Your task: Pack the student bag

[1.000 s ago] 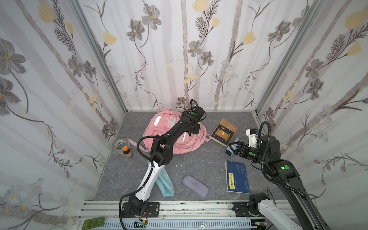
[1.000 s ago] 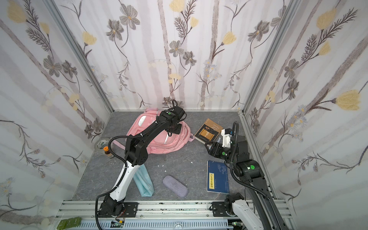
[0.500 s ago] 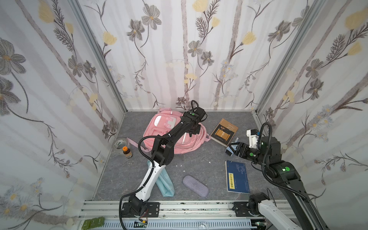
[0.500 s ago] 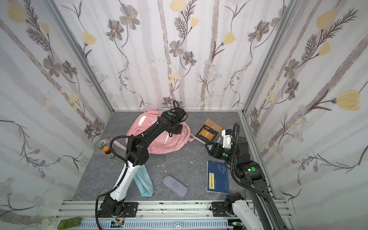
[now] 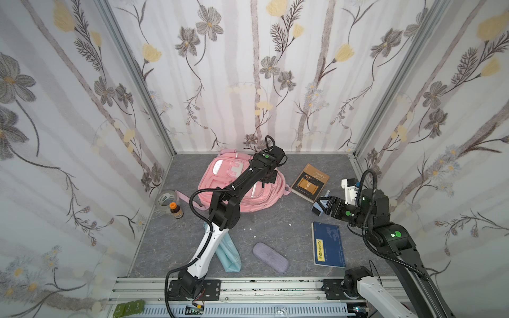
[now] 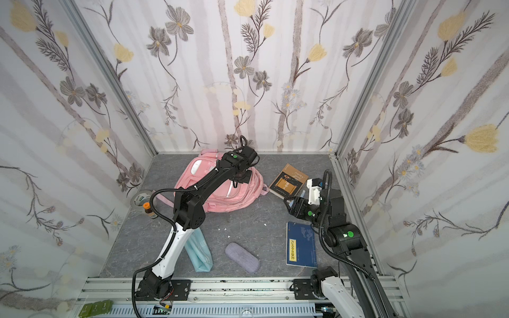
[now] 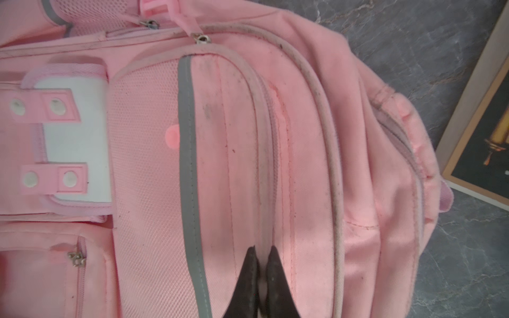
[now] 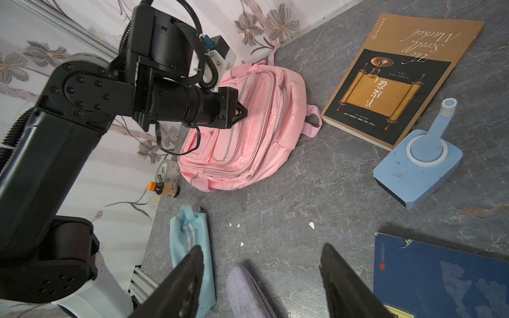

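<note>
Lying flat on the grey bench (image 5: 275, 223), toward the far wall and left of centre: the student bag (image 5: 259, 201), pink, front pockets facing up (white patch with snap tabs clear in the left wrist view). Biggest item here.

Left arm reaches over the bag from the near rail. Left tool (image 7: 261, 249) has its jaws pressed together, tips down on a zip line between two piped pocket edges. Cannot tell whether a pull or a fold of cloth is nipped between them.

Right tool (image 8: 261, 246) has its jaws spread wide and hangs over the bench on the right, between the two books.

Blue book (image 5: 327, 245) lies flat at near right, with a yellow label strip on its cover. Brown book (image 5: 309, 183), with a scroll picture on its cover, lies just right of the bag and apart from it.

Light-teal pouch (image 5: 230, 253) lies at near left, partly under the left arm. Grey-lilac case (image 5: 270, 257) lies beside it, not touching.

Pale blue gadget (image 8: 418, 165), a square base with an upright stem, sits just beside the brown book's corner.

Tape roll (image 5: 166, 198) sits at the left wall. A small orange-capped bottle (image 5: 175, 210) stands right next to it.
</note>
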